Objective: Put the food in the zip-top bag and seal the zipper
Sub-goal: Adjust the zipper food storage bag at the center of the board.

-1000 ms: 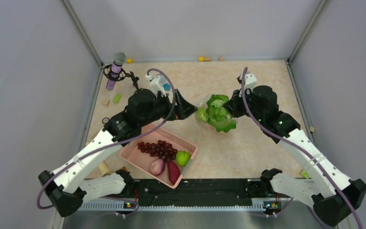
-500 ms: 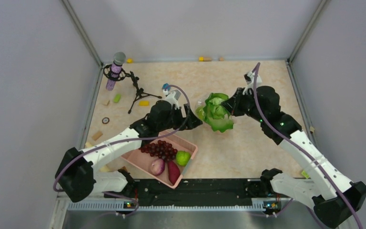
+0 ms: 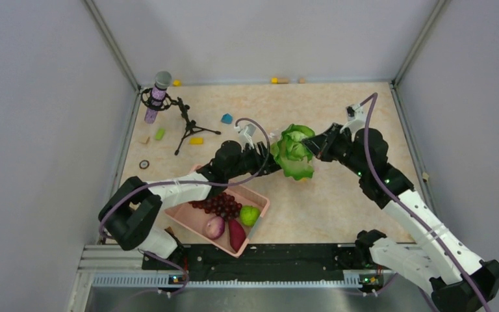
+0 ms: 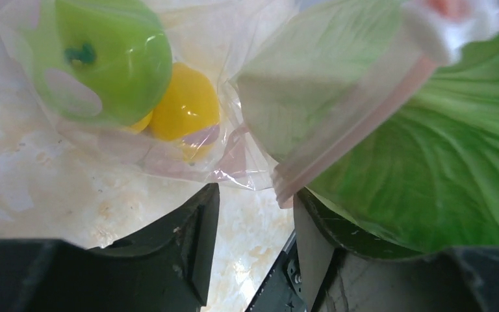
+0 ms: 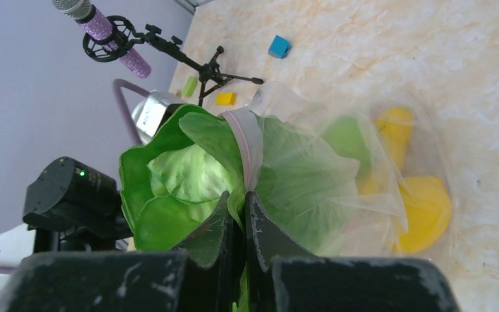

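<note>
The zip-top bag (image 5: 364,169) lies mid-table, clear and crinkled. It holds a green round fruit (image 4: 104,55) and a yellow lemon (image 4: 185,107). The green lettuce (image 3: 294,151) sticks out of its mouth, across the pink zipper (image 4: 357,127). My right gripper (image 5: 239,198) is shut at the mouth, where the pink strip and a lettuce leaf edge run into its closed jaws. My left gripper (image 4: 255,195) sits at the bag's left side. Its jaws stand apart over bare table, and the zipper's end hangs just above the right fingertip (image 4: 302,201).
A pink basket (image 3: 182,211) in front of the left arm holds dark grapes (image 3: 219,203), a purple onion (image 3: 214,226), a sweet potato (image 3: 236,234) and a green fruit (image 3: 249,214). A microphone (image 3: 158,96) on a tripod stands at the back left, with small blocks (image 3: 227,119) nearby.
My left arm has stretched right toward the bag, and its jaws have narrowed. My right wrist has turned, still shut, and the lettuce has tilted slightly.
</note>
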Robot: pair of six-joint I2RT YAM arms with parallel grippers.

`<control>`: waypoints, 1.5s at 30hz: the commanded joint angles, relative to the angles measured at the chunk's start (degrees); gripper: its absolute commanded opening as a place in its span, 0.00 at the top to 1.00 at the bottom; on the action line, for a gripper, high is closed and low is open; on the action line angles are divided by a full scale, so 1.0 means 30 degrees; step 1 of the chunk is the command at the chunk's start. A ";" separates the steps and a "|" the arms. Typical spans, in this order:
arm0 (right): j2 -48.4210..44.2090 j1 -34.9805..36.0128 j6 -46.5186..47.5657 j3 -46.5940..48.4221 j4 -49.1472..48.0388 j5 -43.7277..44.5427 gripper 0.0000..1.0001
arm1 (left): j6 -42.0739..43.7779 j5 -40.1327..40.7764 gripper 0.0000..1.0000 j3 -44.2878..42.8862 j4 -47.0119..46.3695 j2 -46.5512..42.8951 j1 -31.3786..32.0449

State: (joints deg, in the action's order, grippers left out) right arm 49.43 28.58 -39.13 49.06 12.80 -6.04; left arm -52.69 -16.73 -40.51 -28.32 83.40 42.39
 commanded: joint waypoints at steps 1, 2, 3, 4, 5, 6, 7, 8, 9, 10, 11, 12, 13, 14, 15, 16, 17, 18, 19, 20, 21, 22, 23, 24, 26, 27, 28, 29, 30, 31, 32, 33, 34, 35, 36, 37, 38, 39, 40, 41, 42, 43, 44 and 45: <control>-0.0470 -0.0202 -0.1190 -0.0185 -0.2220 0.0040 1.00 | -0.0735 -0.0425 0.53 -0.0795 -0.2663 0.1047 -0.0037; -0.0431 -0.0209 -0.1241 -0.0269 -0.2307 0.0098 1.00 | -0.0897 -0.0392 0.54 -0.0683 -0.3050 0.1219 -0.0038; -0.0427 -0.0209 -0.1327 -0.0342 -0.2417 0.0090 1.00 | -0.0994 -0.0413 0.54 -0.0625 -0.3427 0.1321 -0.0031; -0.0378 -0.0210 -0.1422 -0.0402 -0.2504 0.0042 1.00 | -0.1094 -0.0474 0.54 -0.0567 -0.3757 0.1399 -0.0038; -0.0303 -0.0210 -0.1467 -0.0476 -0.2610 -0.0034 1.00 | -0.1154 -0.0467 0.55 -0.0560 -0.3974 0.1475 -0.0039; -0.0271 -0.0210 -0.1524 -0.0536 -0.2696 -0.0124 1.00 | -0.1180 -0.0459 0.56 -0.0614 -0.4045 0.1578 -0.0035; -0.0209 -0.0210 -0.1594 -0.0599 -0.2759 -0.0197 1.00 | -0.1209 -0.0425 0.57 -0.0701 -0.4042 0.1673 -0.0038; -0.0183 -0.0217 -0.1668 -0.0665 -0.2810 -0.0283 1.00 | -0.1270 -0.0403 0.58 -0.0807 -0.4046 0.1817 -0.0039; -0.0154 -0.0196 -0.1784 -0.0739 -0.2916 -0.0397 1.00 | -0.1297 -0.0433 0.58 -0.0912 -0.4112 0.1959 -0.0039; -0.0158 -0.0190 -0.1857 -0.0785 -0.2991 -0.0477 1.00 | -0.1381 -0.0495 0.59 -0.1060 -0.4168 0.2116 -0.0024; -0.0198 -0.0211 -0.1924 -0.0842 -0.3041 -0.0553 1.00 | -0.1432 -0.0543 0.61 -0.1149 -0.4285 0.2294 -0.0037; -0.0203 -0.0210 -0.1955 -0.0853 -0.3102 -0.0612 1.00 | -0.1486 -0.0619 0.62 -0.1255 -0.4502 0.2477 -0.0038; -0.0230 -0.0210 -0.1918 -0.0909 -0.3212 -0.0639 1.00 | -0.1555 -0.0647 0.63 -0.1349 -0.4656 0.2628 -0.0035; -0.0270 -0.0210 -0.1899 -0.0949 -0.3273 -0.0588 1.00 | -0.1545 -0.0709 0.67 -0.1489 -0.4826 0.2749 -0.0064; -0.0271 -0.0195 -0.1860 -0.0947 -0.3215 -0.0446 1.00 | -0.1500 -0.0782 0.73 -0.1623 -0.4927 0.2794 -0.0082; -0.0275 -0.0208 -0.1789 -0.0943 -0.3135 -0.0340 1.00 | -0.1421 -0.0843 0.80 -0.1728 -0.4962 0.2818 -0.0095; -0.0275 -0.0209 -0.1729 -0.0966 -0.3005 -0.0221 1.00 | -0.1334 -0.0858 0.93 -0.1829 -0.4912 0.2744 -0.0082; -0.0257 -0.0232 -0.1623 -0.0945 -0.2933 -0.0140 1.00 | -0.1221 -0.0790 1.00 -0.1893 -0.4788 0.2669 -0.0095; -0.0302 -0.0238 -0.1423 -0.0917 -0.2920 -0.0079 1.00 | -0.1020 -0.0668 1.00 -0.1905 -0.4637 0.2509 -0.0082; -0.0352 -0.0239 -0.1185 -0.0899 -0.2907 0.0050 1.00 | -0.0775 -0.0536 1.00 -0.1866 -0.4479 0.2277 -0.0095; -0.0450 -0.0239 -0.0921 -0.0809 -0.2770 0.0286 1.00 | -0.0576 -0.0303 1.00 -0.1784 -0.4258 0.1999 -0.0090; -0.0488 -0.0257 -0.0518 -0.0633 -0.2405 0.0766 1.00 | -0.0423 -0.0102 1.00 -0.1649 -0.3908 0.1616 -0.0074; -0.0503 -0.0252 -0.0007 -0.0325 -0.1847 0.1397 1.00 | -0.0213 0.0000 1.00 -0.1566 -0.3396 0.1260 -0.0094; -0.0472 -0.0244 0.0588 0.0047 -0.1246 0.2142 1.00 | 0.0098 0.0064 1.00 -0.1640 -0.2603 0.0696 -0.0097; -0.0183 -0.0240 0.1972 0.1027 0.0110 0.3826 1.00 | 0.0996 0.0019 1.00 -0.2237 0.0078 -0.0233 -0.0088; -0.0055 -0.0246 0.2597 0.1464 0.0635 0.4610 1.00 | 0.1443 0.0033 1.00 -0.2596 0.1351 -0.0699 -0.0071; 0.0082 -0.0240 0.3181 0.1922 0.1027 0.5382 1.00 | 0.1763 0.0094 1.00 -0.2915 0.2286 -0.1127 -0.0043; 0.0187 -0.0243 0.3700 0.2283 0.1248 0.6138 1.00 | 0.2129 0.0098 1.00 -0.3234 0.3209 -0.1565 -0.0039; 0.0354 -0.0247 0.4106 0.2683 0.1463 0.6895 1.00 | 0.2508 0.0157 1.00 -0.3585 0.4294 -0.2019 -0.0017; 0.0561 -0.0239 0.4472 0.3256 0.1767 0.7796 1.00 | 0.2819 0.0179 1.00 -0.4075 0.5034 -0.2384 -0.0010; 0.0811 -0.0257 0.4759 0.3669 0.2007 0.8549 1.00 | 0.3151 0.0186 1.00 -0.4437 0.5676 -0.2704 -0.0009; 0.1153 -0.0256 0.4989 0.4153 0.2363 0.9134 1.00 | 0.3405 0.0201 1.00 -0.4702 0.6068 -0.2956 0.0002; 0.1441 -0.0241 0.5142 0.4642 0.2697 0.9500 1.00 | 0.3623 0.0221 1.00 -0.4892 0.6245 -0.3175 -0.0004; 0.1719 -0.0239 0.5279 0.5080 0.3083 0.9740 1.00 | 0.3793 0.0121 1.00 -0.5110 0.6388 -0.3304 0.0021; 0.2032 -0.0239 0.5369 0.5523 0.3453 0.9806 1.00 | 0.3932 -0.0060 1.00 -0.5409 0.6640 -0.3376 0.0016; 0.2302 -0.0246 0.5457 0.5853 0.3752 0.9756 1.00 | 0.4055 -0.0247 1.00 -0.5724 0.6957 -0.3377 -0.0006; 0.2585 -0.0240 0.5519 0.6114 0.3991 0.9570 1.00 | 0.4148 -0.0468 1.00 -0.6097 0.7279 -0.3333 0.0006; 0.2829 -0.0239 0.5644 0.6356 0.4197 0.9294 1.00 | 0.4298 -0.0708 1.00 -0.6411 0.7499 -0.3214 0.0014; 0.3057 -0.0239 0.5788 0.6547 0.4475 0.8905 1.00 | 0.4372 -0.0881 1.00 -0.6703 0.7665 -0.3104 0.0005; 0.3261 -0.0232 0.5942 0.6692 0.4741 0.8442 0.94 | 0.4414 -0.0947 1.00 -0.6963 0.7829 -0.2937 0.0007; 0.3404 -0.0238 0.6140 0.6750 0.4939 0.7930 0.83 | 0.4474 -0.0937 1.00 -0.7222 0.8007 -0.2721 -0.0007; 0.3513 -0.0239 0.6392 0.6779 0.5110 0.7313 0.73 | 0.4493 -0.0939 1.00 -0.7471 0.8187 -0.2603 -0.0009; 0.3538 -0.0224 0.6770 0.6713 0.5157 0.6588 0.64 | 0.4488 -0.0957 1.00 -0.7670 0.8319 -0.2378 -0.0002; 0.3534 -0.0237 0.6932 0.6570 0.5126 0.5842 0.57 | 0.4450 -0.1040 1.00 -0.7816 0.8387 -0.2205 -0.0008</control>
State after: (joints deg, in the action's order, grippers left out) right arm 59.61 28.32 -22.72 66.52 26.61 15.57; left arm -41.21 -18.13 -60.20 -5.37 75.33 42.41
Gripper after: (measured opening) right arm 0.322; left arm 0.015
